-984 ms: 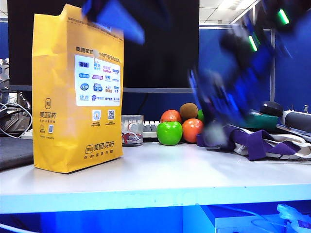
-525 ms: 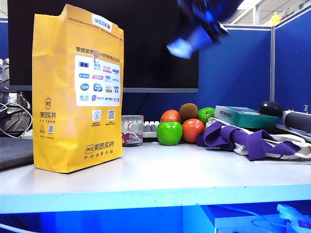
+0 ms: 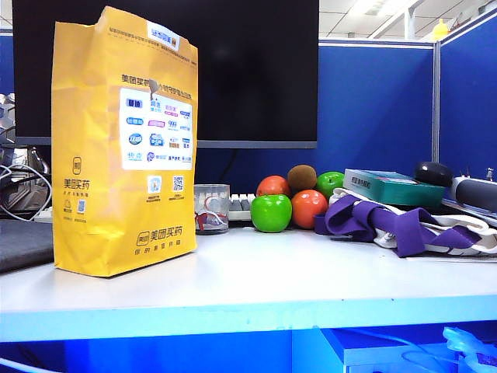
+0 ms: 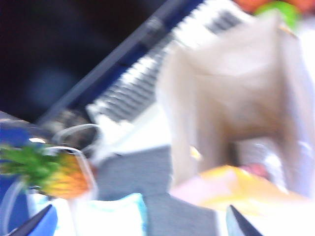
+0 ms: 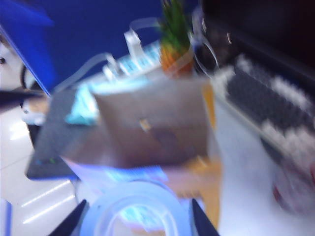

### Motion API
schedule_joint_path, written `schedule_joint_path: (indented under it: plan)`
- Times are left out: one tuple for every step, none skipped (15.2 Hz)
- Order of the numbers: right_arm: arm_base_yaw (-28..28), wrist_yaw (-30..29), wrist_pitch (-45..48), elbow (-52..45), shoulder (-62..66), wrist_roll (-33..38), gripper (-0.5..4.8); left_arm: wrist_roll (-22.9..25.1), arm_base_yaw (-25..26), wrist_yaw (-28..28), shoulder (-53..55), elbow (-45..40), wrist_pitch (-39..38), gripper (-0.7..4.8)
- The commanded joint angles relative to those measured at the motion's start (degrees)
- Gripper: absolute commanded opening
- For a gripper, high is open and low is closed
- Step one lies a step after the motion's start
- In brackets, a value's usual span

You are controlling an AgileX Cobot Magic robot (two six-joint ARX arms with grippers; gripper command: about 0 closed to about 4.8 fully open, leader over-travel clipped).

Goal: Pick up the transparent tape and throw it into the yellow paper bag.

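The yellow paper bag (image 3: 116, 155) stands upright at the left of the table. Neither arm shows in the exterior view. In the blurred right wrist view my right gripper (image 5: 138, 221) is shut on the transparent tape (image 5: 139, 211), a clear ring held between its two dark fingertips. It hangs above and a little to one side of the yellow paper bag's open top (image 5: 147, 128). The left wrist view, also blurred, looks down at the bag's open mouth (image 4: 236, 98). My left gripper (image 4: 140, 223) is open, its fingertips far apart with nothing between them.
Behind the bag are a dark monitor (image 3: 256, 70) and a keyboard (image 5: 275, 108). A glass cup (image 3: 210, 208), a pile of fruit (image 3: 270, 213), a purple cloth (image 3: 388, 221) and a teal box (image 3: 392, 186) lie to the right. A pineapple (image 4: 54, 172) stands by the bag.
Both blurred arms have risen out of the exterior view: one was over the bag, the other by the fruit and cloth, then swept up and left across the top.
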Motion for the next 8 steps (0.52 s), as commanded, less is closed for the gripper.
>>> schedule_joint_path:
  plan:
    - [1.09, -7.21, 4.90, 3.69, 2.21, 5.40, 1.98, -2.32, 6.91, 17.14, -1.46, 3.67, -2.23, 4.79]
    - [1.14, -9.51, 5.77, 5.42, 3.69, 7.37, 2.16, -2.62, 8.83, 19.91, -1.88, 4.72, -2.93, 4.79]
    - [1.44, -13.09, 6.95, 7.30, 5.51, 9.57, 2.16, -2.62, 10.78, 22.86, -2.16, 5.77, -3.91, 4.79]
    - [1.68, -14.91, 8.55, 8.96, 7.26, 11.91, 2.16, -2.67, 12.07, 27.08, -2.19, 6.51, -5.14, 4.79]
    - [2.12, -15.17, 9.81, 10.78, 9.14, 13.62, 2.16, -2.71, 12.94, 29.05, -2.19, 6.54, -5.95, 4.79]
    - [2.60, -15.96, 10.47, 11.65, 10.29, 14.40, 2.16, -2.67, 13.55, 29.00, -2.19, 6.51, -6.69, 4.79]
    - [2.84, -17.66, 11.98, 12.92, 11.98, 16.68, 2.16, -2.67, 14.60, 29.03, -2.19, 6.51, -7.63, 4.79]
    - [3.30, -17.88, 13.35, 13.90, 13.77, 18.23, 2.16, -2.67, 15.28, 29.05, -2.16, 6.51, -7.80, 4.79]
